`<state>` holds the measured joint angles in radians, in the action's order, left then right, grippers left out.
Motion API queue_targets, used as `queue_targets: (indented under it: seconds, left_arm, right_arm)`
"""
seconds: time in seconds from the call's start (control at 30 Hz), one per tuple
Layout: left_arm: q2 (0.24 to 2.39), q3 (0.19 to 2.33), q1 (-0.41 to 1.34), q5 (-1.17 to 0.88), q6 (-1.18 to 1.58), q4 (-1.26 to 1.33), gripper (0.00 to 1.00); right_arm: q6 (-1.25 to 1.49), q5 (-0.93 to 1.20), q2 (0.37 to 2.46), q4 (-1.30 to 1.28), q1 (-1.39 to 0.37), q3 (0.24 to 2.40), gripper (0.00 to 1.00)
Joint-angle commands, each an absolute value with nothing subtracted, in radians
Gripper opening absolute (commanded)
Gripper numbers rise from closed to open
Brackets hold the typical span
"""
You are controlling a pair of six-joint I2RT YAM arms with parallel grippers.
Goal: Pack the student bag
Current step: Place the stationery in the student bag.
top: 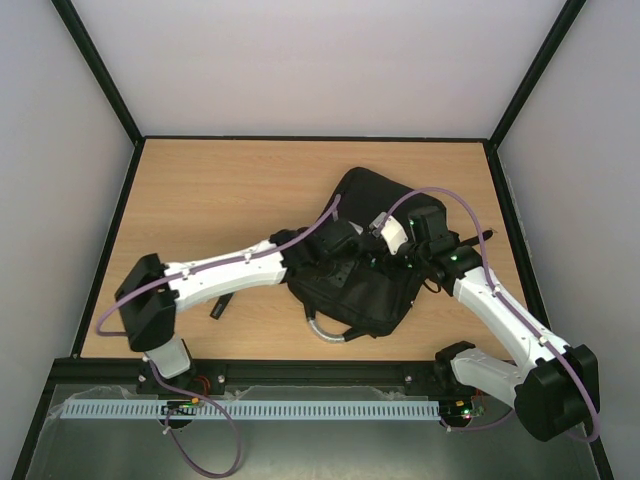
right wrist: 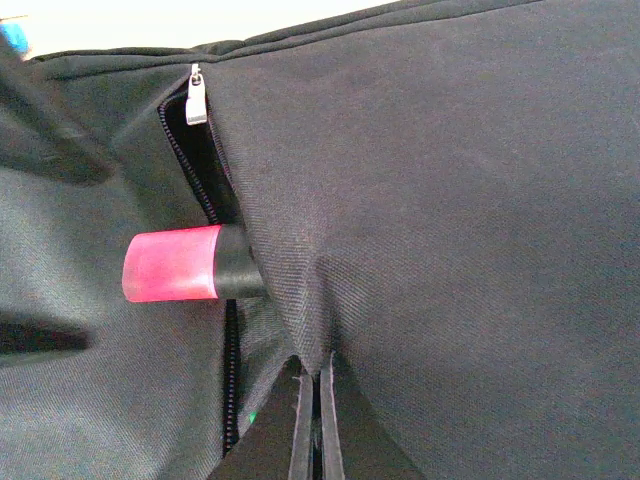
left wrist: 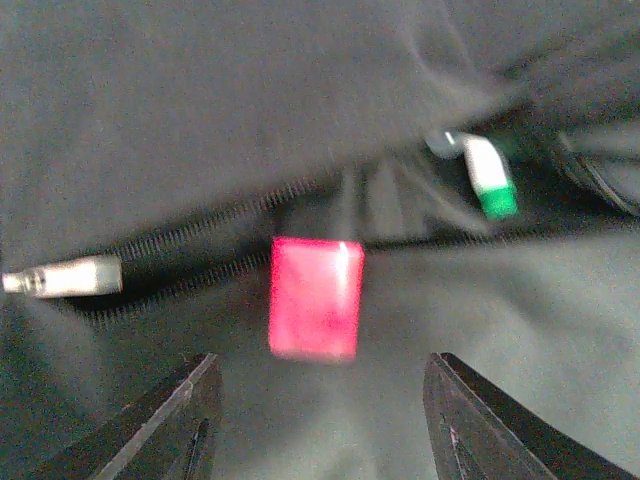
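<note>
Black fabric of the student bag (top: 360, 285) lies on the wooden table (top: 200, 200), right of centre, and a pink-capped marker (right wrist: 175, 265) pokes halfway out of its zip opening (right wrist: 200, 180). The left gripper (left wrist: 322, 385) hangs just short of the cap, jaws well apart, gripping nothing; the right gripper (right wrist: 315, 390) is closed tight, apparently pinching a fold of bag beside the zip. Hold that pinch taut so the slot gapes — then push the cap straight along the marker's axis, not across the teeth.

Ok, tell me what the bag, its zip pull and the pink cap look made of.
The student bag: black woven fabric, matte, visible twill weave. The zip pull: likely metal, silvery sheen. The pink cap: probably plastic, smooth, slightly translucent.
</note>
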<state>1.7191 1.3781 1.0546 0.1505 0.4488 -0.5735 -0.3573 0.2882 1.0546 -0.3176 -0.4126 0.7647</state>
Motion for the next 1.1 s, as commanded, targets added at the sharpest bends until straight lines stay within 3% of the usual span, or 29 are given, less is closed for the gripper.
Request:
queue_targets:
  seconds: [0.0, 0.23, 0.43, 0.47, 0.73, 1.07]
  left_arm:
    - [1.600, 1.262, 1.113, 0.127, 0.517, -0.531, 0.58]
    - [1.553, 1.151, 1.141, 0.233, 0.620, -0.536, 0.51]
    - [1.561, 1.102, 1.099, 0.228, 0.615, -0.483, 0.09]
    - [1.562, 1.098, 1.090, 0.226, 0.610, -0.465, 0.06]
    - [1.609, 1.109, 1.059, 0.187, 0.562, -0.324, 0.02]
    - [1.767, 1.290, 1.039, 0.177, 0.552, -0.258, 0.02]
  right_arm:
    - [-0.369, 0.342, 1.049, -0.329, -0.420, 0.762, 0.01]
    - [-0.368, 0.344, 1.052, -0.332, -0.420, 0.764, 0.01]
    - [-0.368, 0.342, 1.050, -0.332, -0.420, 0.764, 0.01]
    - [-0.368, 0.341, 1.051, -0.331, -0.420, 0.764, 0.01]
    - [-0.368, 0.345, 1.061, -0.333, -0.420, 0.764, 0.01]
    - [-0.368, 0.347, 1.080, -0.334, -0.420, 0.765, 0.01]
